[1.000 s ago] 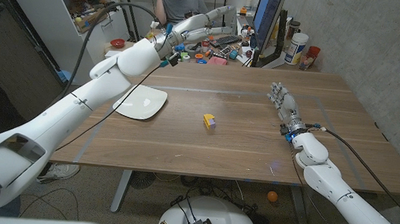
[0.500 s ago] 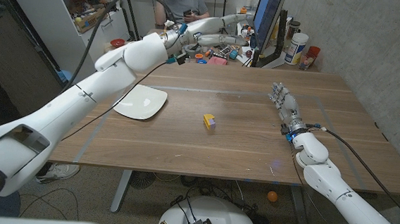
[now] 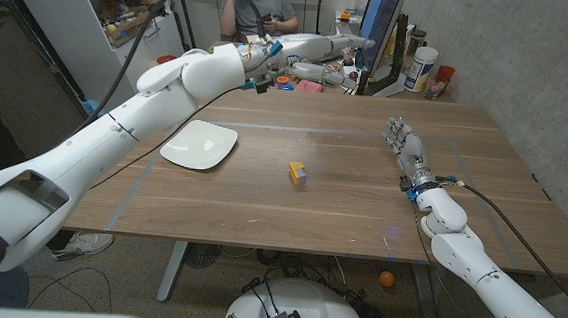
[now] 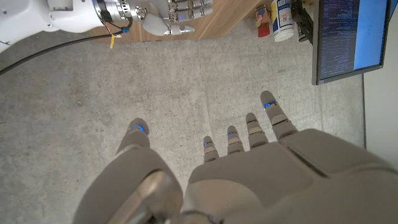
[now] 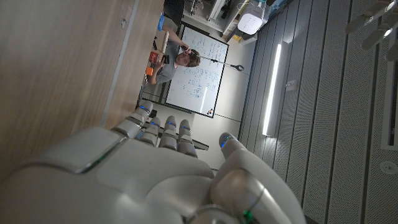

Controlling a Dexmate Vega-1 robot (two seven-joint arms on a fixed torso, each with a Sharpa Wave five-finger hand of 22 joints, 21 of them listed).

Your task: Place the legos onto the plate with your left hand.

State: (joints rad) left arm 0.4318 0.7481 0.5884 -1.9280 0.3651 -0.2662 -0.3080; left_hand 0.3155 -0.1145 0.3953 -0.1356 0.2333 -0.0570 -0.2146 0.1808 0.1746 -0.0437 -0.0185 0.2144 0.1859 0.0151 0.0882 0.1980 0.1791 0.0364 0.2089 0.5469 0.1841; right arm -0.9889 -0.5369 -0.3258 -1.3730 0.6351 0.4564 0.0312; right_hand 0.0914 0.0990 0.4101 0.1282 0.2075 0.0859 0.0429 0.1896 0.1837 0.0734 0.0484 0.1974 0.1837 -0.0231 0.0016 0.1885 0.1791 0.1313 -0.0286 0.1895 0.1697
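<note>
One lego (image 3: pixel 297 172) sits mid-table, well right of the white plate (image 3: pixel 200 144). My left hand (image 4: pixel 249 162) reaches beyond the far edge, fingers spread, empty; my right hand (image 3: pixel 402 143) is open too.

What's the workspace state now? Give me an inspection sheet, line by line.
Surface: wooden table, bare wood over most of it.
Job's things: lego, yellow with purple, lying mid-table on the wood, not on the white plate to its left.
Clutter: bottles and small items along the far edge.
Hands: left hand raised over the far clutter, open, holding nothing; right hand at the table's right, fingers straight, holding nothing.
Cables: black cable from the right wrist.
Surroundings: person seated behind, monitor, shelves.
</note>
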